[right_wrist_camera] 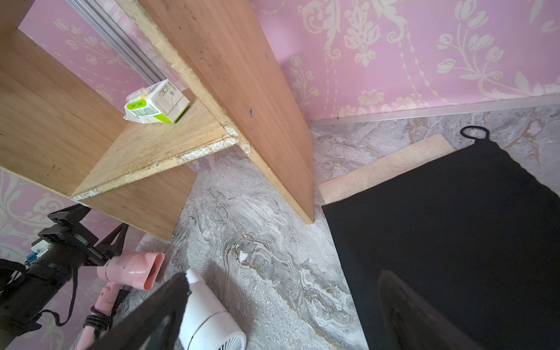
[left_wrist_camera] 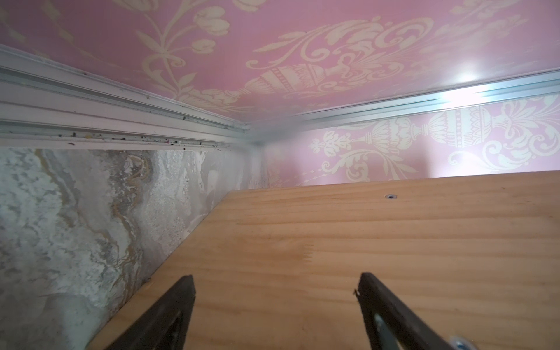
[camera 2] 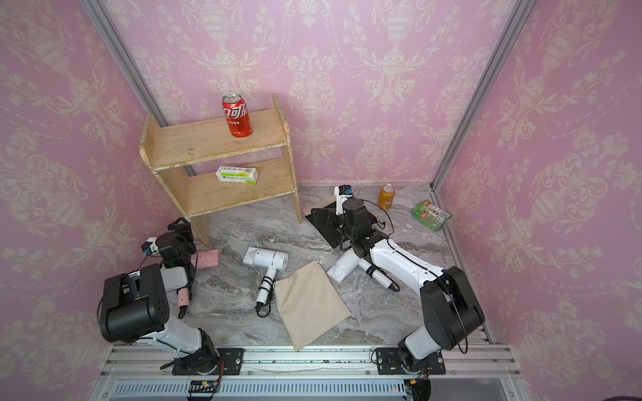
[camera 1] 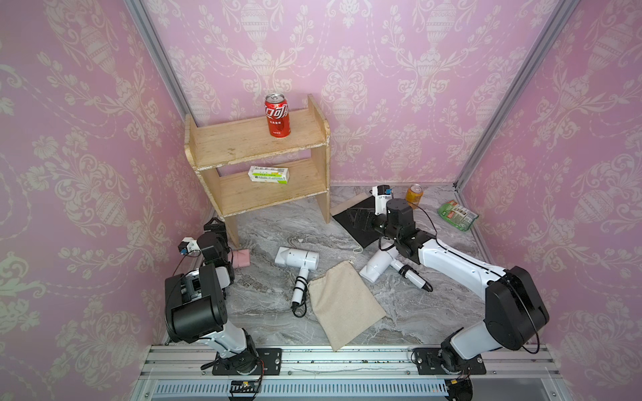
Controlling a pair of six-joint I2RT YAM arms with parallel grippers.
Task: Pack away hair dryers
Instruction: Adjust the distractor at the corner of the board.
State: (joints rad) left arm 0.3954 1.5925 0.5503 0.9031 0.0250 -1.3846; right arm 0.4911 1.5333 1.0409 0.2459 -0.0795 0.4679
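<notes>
- Front rail (camera 1: pixel 347 361): aluminium, nearest the lens, carrying both arm bases.
- Left gripper (left_wrist_camera: pixel 275 277): jaws apart with nothing between them, facing the side panel of the wooden shelf (camera 1: pixel 257 142), at the left edge of the marble tabletop (camera 1: pixel 278 222).
- Pink hair dryer (camera 2: pixel 207 258): on the tabletop just beside the shelf's left leg, its rear end under the left wrist. The barrel's long axis runs left to right, with the open nozzle to the right. In a top view the handle points toward the front rail.
- On the shelf: red can (camera 1: pixel 278 116) upright on the upper board; white-and-green box (camera 1: pixel 268 174) lying on the lower board.
- Middle white hair dryer (camera 1: pixel 297 258): centre of the tabletop, apart from both grippers. The barrel's axis runs left to right, with the tapered nozzle to the left. The handle, wrapped in black cord, points toward the front rail and ends just beside the beige pouch (camera 1: pixel 344 305).
- Beige pouch: lying flat, front centre.
- Right white hair dryer (camera 1: pixel 377 265): barrel on a diagonal, its visible end to the front left and the other end hidden under the right forearm. The handle points to the front right.
- Black pouch (right_wrist_camera: pixel 454 242): flat, right of the shelf's right leg, overlapping a second beige pouch (right_wrist_camera: pixel 385 166).
- Right gripper (right_wrist_camera: pixel 283 277): jaws wide apart and empty, high over the black pouch's edge.
- Orange can (camera 1: pixel 414 195): upright near the back wall.
- Green packet (camera 1: pixel 457 214): at the right edge.
</notes>
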